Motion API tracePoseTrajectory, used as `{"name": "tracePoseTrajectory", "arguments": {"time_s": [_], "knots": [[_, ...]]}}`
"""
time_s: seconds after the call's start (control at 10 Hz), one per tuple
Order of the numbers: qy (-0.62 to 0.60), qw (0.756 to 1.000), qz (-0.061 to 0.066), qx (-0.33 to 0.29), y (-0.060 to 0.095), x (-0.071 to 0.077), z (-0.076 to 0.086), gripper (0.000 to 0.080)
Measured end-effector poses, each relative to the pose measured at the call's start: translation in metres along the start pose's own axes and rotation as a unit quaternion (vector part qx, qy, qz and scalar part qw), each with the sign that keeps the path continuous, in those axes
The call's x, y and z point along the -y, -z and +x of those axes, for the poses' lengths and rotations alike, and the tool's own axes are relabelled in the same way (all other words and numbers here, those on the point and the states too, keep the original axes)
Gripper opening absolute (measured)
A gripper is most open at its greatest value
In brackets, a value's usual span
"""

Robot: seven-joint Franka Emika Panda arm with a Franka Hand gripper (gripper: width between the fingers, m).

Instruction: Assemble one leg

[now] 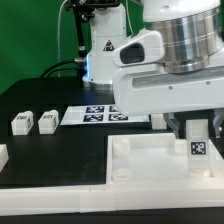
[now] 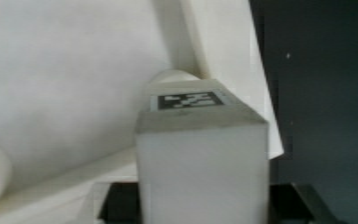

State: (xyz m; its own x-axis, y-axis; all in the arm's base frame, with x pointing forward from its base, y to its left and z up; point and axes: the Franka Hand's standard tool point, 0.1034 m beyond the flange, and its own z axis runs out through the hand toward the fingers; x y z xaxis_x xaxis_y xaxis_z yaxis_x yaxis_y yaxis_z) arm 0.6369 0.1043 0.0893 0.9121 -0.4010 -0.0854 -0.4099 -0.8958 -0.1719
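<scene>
My gripper point(image 1: 197, 130) is open around a white leg point(image 1: 197, 145) with a black-and-white tag on its face. The leg stands upright in the near right corner socket of the large white panel point(image 1: 140, 160). In the wrist view the leg point(image 2: 202, 150) fills the middle, tag point(image 2: 190, 100) at its far end, black fingers point(image 2: 300, 203) at both its sides, the white panel point(image 2: 69, 100) behind it. Two more legs point(image 1: 21, 123) point(image 1: 46, 121) lie on the black table at the exterior view's left.
The marker board point(image 1: 105, 115) lies flat on the table behind the panel. A white part point(image 1: 3, 155) shows at the exterior view's left edge. The robot base point(image 1: 100, 50) stands at the back. The panel has raised corner sockets point(image 1: 120, 148).
</scene>
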Motion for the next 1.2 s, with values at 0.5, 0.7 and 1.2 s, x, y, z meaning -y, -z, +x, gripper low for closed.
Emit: {"name": "tracePoseTrajectory", "arguments": {"time_s": [0.5,0.7,1.2], "knots": [[-0.342,0.939,0.021,-0.011,-0.001,-0.006,-0.005,0.0294],[-0.428,0.904,0.016,-0.005,-0.002,-0.002,-0.009,0.0294],[-0.429,0.903,0.02,0.0,-0.003,-0.003,-0.009,0.0539]]}}
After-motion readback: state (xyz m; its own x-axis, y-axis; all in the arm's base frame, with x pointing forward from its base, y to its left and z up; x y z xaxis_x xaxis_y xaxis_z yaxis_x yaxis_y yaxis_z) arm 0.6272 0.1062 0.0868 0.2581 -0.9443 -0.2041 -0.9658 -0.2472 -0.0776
